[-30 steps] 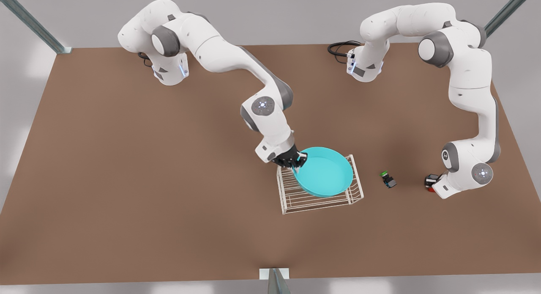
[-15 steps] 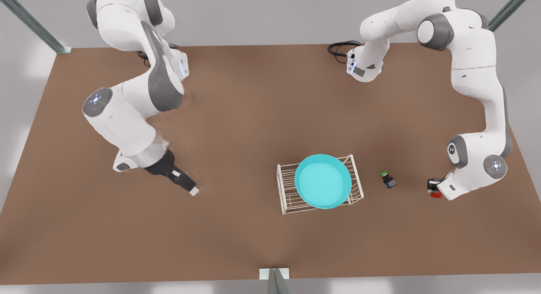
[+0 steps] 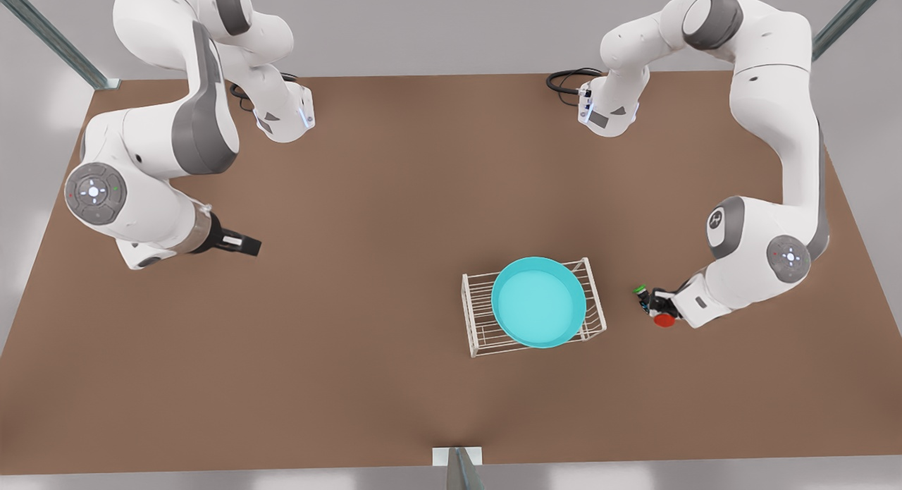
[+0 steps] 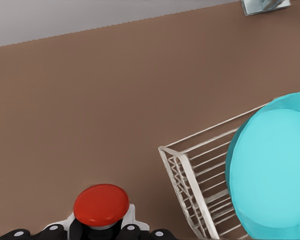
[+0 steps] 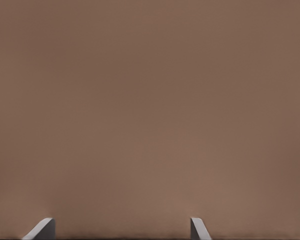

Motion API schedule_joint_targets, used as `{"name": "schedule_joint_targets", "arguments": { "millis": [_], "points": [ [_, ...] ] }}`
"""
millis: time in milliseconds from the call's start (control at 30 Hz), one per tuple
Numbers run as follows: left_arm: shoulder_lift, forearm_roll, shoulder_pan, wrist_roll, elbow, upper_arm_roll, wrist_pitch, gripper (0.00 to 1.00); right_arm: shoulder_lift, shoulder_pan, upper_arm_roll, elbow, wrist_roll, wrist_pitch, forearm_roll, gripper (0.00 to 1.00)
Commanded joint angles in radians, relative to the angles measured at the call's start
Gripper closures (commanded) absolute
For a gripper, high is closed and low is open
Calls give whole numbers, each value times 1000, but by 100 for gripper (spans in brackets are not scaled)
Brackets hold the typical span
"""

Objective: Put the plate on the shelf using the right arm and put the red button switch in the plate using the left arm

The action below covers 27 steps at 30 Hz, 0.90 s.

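Right end effector (image 3: 248, 246) at the front view's left, over bare counter (image 3: 366, 194), well apart from the shelf; fingertips (image 5: 42, 229) spread wide, released, nothing between them. Right arm waiting there.

Centre-right: plate (image 3: 539, 302) lying flat in the white wire shelf (image 3: 479, 321), covering most of the bars, rim close to the raised wire sides. Same pair in the left wrist view: plate (image 4: 272, 175), shelf (image 4: 190, 175).

Right of the shelf: green switch (image 3: 640, 290) on the counter, just beside the left end effector (image 3: 661, 308). Left end effector low near the counter, clenched on the red switch (image 3: 664, 320), red cap facing the camera. Left wrist view: red cap (image 4: 101, 205) between the dark fingers (image 4: 132, 231), black body largely hidden; contact with the counter not discernible. Red switch outside the plate, near the shelf's side at the front view's right.
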Motion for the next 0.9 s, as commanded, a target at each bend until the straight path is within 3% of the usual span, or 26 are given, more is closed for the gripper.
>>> {"name": "schedule_joint_targets", "arguments": {
  "millis": [0, 400, 633, 667, 700, 833, 867],
  "points": [
    [-3, 0, -1, -521, 5, -36, -72, 54, -1, 0, 0, 1, -250, -59, -3, 0],
    [4, 23, -288, -1068, 48, -59, -71, 54, 65, 35, 44, 2, -264, 50, -9, 0],
    [54, 39, -308, -1088, 94, -51, 6, 53, 79, 32, 59, 2, -262, 58, -9, 0],
    [56, 43, -314, -1099, 91, -51, 4, 43, 79, 32, 59, 2, -262, 58, -9, 0],
    [54, 141, -342, -1101, 83, -50, -2, 0, 79, 32, 59, 2, -264, 58, -9, 0],
    [45, 164, -325, -1059, 65, -33, -11, 0, 79, 32, 59, 2, -260, 69, -9, 0],
    [25, 169, -250, -851, 64, -20, -95, 0, 79, 32, 58, 2, -260, 70, -9, 0]
  ]
}}
